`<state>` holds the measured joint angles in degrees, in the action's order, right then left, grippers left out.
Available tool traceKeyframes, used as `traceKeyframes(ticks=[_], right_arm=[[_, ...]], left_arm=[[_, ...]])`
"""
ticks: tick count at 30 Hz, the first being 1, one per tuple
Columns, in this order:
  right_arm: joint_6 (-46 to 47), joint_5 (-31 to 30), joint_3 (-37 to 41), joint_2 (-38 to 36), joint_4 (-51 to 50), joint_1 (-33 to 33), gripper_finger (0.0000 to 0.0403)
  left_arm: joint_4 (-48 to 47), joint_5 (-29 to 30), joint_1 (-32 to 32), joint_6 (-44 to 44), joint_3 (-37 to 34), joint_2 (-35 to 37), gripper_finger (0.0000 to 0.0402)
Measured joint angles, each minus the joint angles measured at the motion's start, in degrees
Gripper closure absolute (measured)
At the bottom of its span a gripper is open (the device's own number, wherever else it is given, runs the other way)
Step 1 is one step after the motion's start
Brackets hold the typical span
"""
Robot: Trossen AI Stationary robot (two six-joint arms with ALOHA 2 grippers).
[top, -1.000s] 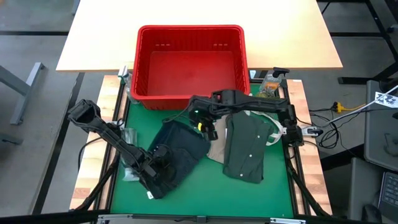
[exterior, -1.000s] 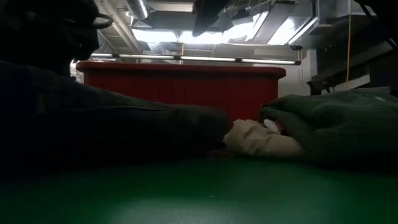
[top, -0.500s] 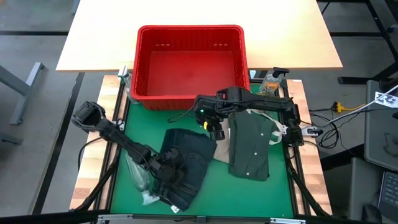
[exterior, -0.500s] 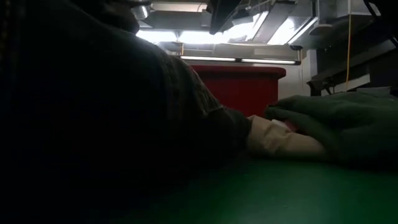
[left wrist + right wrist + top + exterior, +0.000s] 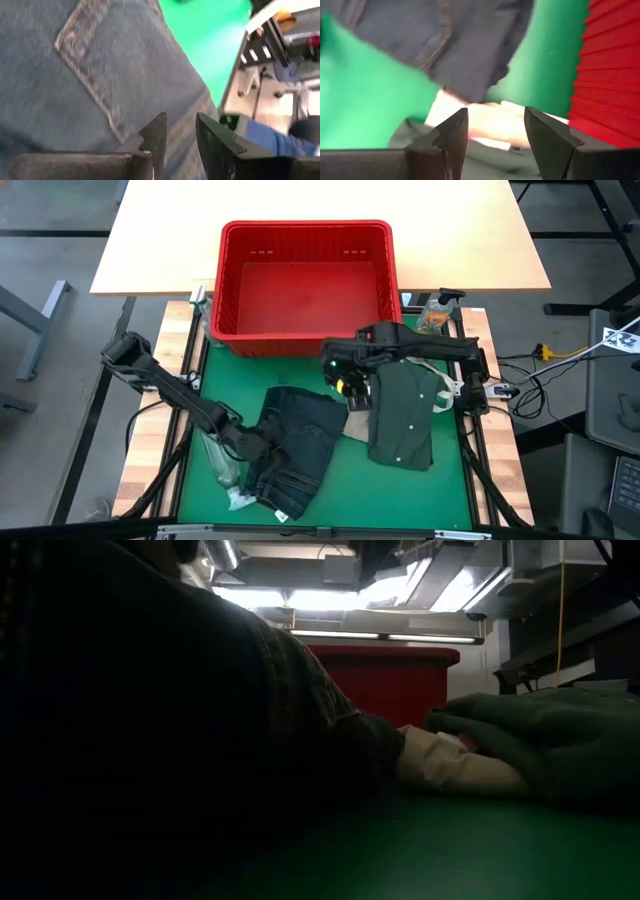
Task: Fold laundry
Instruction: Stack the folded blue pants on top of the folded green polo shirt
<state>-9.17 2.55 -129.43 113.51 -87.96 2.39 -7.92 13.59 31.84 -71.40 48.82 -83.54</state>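
Observation:
Dark blue denim jeans [image 5: 300,442] lie crumpled on the green mat; they fill the left of the low view [image 5: 150,740]. An olive-green buttoned shirt [image 5: 402,420] lies to their right, over a tan top [image 5: 358,420]. My left gripper [image 5: 255,445] is at the jeans' left edge, fingers a little apart over the denim by a back pocket [image 5: 100,75]. My right gripper [image 5: 352,387] is open above the tan top [image 5: 490,120], between the jeans [image 5: 465,40] and the shirt.
A red slatted basket [image 5: 305,230] stands at the mat's far edge, close behind my right gripper. A clear bottle [image 5: 435,315] stands at the far right corner. Crumpled clear plastic [image 5: 222,465] lies left of the jeans. Bare mat [image 5: 400,490] shows near the front edge.
My left gripper dragged the jeans toward the table's near edge, where they spread out, then drew back a little to the left while the jeans stayed put. The clear plastic at the left has come further into view. My right gripper has drifted slightly toward the right.

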Motion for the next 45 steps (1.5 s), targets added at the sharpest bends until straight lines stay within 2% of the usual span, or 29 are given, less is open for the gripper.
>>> traceKeyframes(ticks=[5, 9, 12, 16, 20, 25, 33, 39, 45], right_arm=[[-0.36, 0.15, 0.98, -1.64, -1.95, -3.28, 0.0210], [-0.76, 1.09, 6.97, -6.74, -1.33, -3.63, 0.0210], [3.41, 1.83, 16.15, -12.95, 1.81, -3.45, 0.0210], [11.06, 1.59, 33.23, -24.57, 15.15, -4.01, 0.0210], [19.53, 2.28, 49.09, -34.43, 29.02, -5.73, 0.0210], [29.35, 2.66, 61.26, -40.79, 40.80, -8.53, 0.0210], [34.41, 2.67, 68.17, -39.86, 47.67, -11.39, 0.0210], [34.45, 2.66, 68.48, -38.62, 47.82, -11.42, 0.0210], [34.47, 1.28, 68.48, -38.56, 48.15, -11.40, 0.0210]], left_arm=[[-7.17, -4.39, 0.19, -0.36, 0.00, 4.75, 0.0303], [-12.69, -6.25, 0.44, -0.48, 0.00, 7.51, 0.0303], [-15.56, -6.67, 0.63, -1.60, 0.01, 9.02, 0.0303], [-16.61, -6.56, 0.92, -1.50, 0.02, 9.30, 0.0303], [-16.96, -3.92, 0.97, -1.27, 0.02, 8.94, 0.0303], [-17.42, -3.24, 0.34, -0.23, 0.00, 8.93, 0.0303], [-21.72, -3.64, -2.81, -0.15, 0.00, 8.93, 0.0303], [-22.90, -1.10, -4.13, 0.02, 0.02, 8.92, 0.0303], [-25.00, -0.97, -4.49, -0.01, 0.02, 8.91, 0.0303]])
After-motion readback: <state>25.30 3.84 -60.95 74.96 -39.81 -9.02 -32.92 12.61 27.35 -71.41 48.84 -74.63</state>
